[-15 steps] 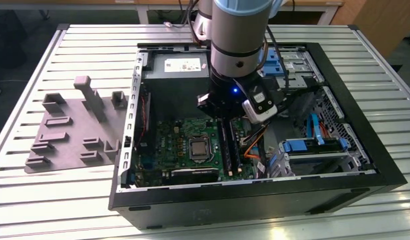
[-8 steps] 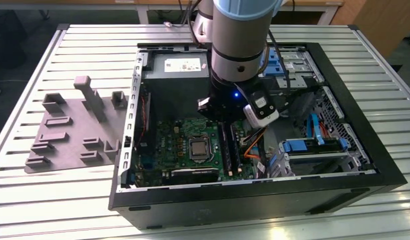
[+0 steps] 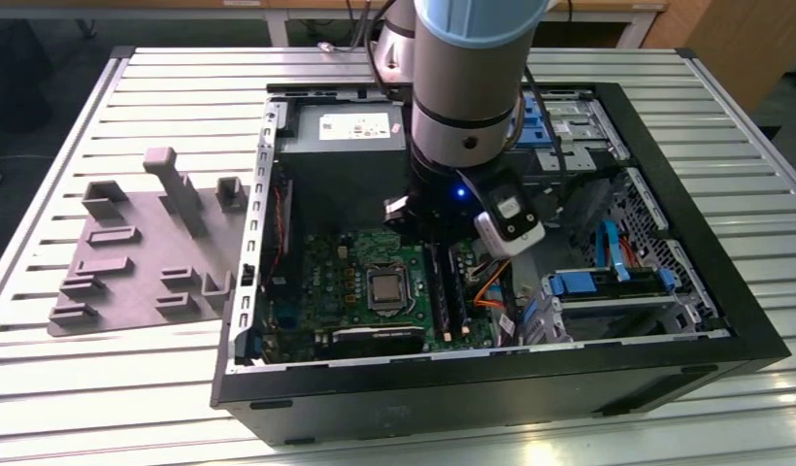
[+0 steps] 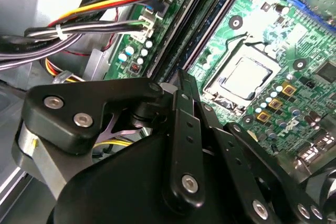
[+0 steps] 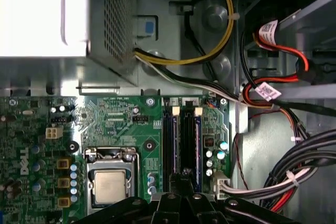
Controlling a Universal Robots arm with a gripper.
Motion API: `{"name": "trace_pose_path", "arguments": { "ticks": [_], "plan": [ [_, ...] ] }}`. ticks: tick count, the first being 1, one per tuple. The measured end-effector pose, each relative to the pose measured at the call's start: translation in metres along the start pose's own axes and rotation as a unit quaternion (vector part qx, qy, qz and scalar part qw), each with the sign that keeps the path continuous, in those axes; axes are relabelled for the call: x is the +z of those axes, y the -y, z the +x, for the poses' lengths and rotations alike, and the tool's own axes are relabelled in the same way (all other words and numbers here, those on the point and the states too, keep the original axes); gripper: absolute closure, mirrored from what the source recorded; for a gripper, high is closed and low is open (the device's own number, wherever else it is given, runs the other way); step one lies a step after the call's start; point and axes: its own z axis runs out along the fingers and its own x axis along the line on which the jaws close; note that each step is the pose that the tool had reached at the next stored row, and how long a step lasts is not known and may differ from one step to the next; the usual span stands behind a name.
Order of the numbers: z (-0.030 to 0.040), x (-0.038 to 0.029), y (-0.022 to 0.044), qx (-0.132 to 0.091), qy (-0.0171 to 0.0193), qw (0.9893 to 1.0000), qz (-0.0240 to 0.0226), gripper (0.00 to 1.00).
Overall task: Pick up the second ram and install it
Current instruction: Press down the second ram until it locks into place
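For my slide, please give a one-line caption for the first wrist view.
End effector poised over the memory slots of the green motherboard, beside the processor socket.

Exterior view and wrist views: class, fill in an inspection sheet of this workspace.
Surface: slatted metal table, holding an open computer case.
Job's things: memory slots on the green motherboard, right beneath the gripper.
Clutter: grey fixture tray on the exterior view's left of the case.
Grippers: gripper inside the case, over the slots.
Cables: yellow cable and tied black bundle beside the board.
Surroundings: wooden furniture behind the table.
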Motion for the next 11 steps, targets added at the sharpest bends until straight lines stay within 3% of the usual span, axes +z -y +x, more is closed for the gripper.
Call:
{"name": "trace_pose_path", "arguments": {
  "ticks": [11],
  "plan": [
    [-0.0003, -0.0001, 0.0097, 0.0, 0.0, 1.0, 0.0, 0.89]
  ]
}}
